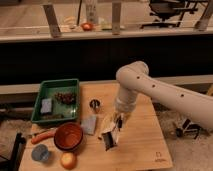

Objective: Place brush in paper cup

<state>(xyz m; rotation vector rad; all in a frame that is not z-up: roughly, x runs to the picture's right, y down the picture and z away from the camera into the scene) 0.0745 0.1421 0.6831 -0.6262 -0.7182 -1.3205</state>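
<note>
Pincer (118, 125) hangs low over the middle of the desk (145, 150), just above the white paper cup (107, 131); its grip cannot be told. A dark shape, probably the brush (111, 143), sits at the cup's near side. Best to line up over the cup's mouth and lower slowly, so the cup is not tipped.

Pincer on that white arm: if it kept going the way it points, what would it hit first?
Probably the paper cup, just under the pincer hanging low over the middle of the table; depth is unclear.

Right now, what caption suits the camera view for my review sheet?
Robot gripper poised at the paper cup on a wooden table, bowl and green tray nearby.
</note>
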